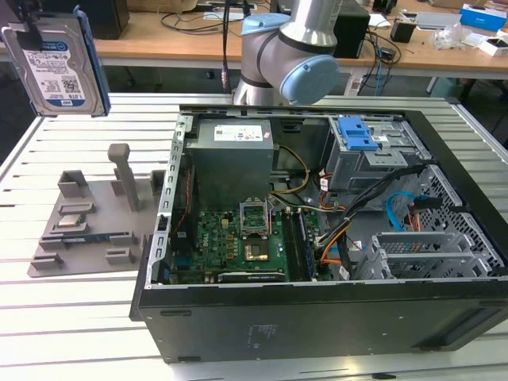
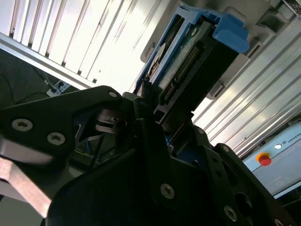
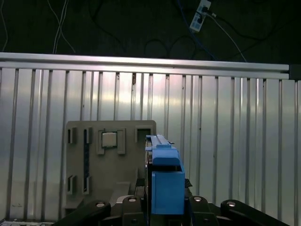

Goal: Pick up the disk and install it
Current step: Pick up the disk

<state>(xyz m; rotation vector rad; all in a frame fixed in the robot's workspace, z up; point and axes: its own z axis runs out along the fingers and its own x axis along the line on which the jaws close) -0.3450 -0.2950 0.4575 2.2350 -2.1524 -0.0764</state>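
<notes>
Gripper (image 2: 153, 110) of mine is clamped tight on the disk (image 1: 55, 67), holding it in the air at the exterior view's left, well apart from the open PC case (image 1: 302, 317). Disk stands upright, long axis approx. vertical, label face toward the exterior cam. It hangs over the slatted desk (image 1: 71, 317), w/ the grey fixture plate (image 1: 87, 226) below it.

We see a slatted aluminium table (image 1: 71, 317) across the exterior view — beyond it, at twelve o'clock, a wooden desk (image 1: 159, 49) strewn with cables (image 1: 190, 20). In the first wrist view, a dark floor (image 3: 94, 28) carries a white power strip (image 3: 202, 9).
</notes>
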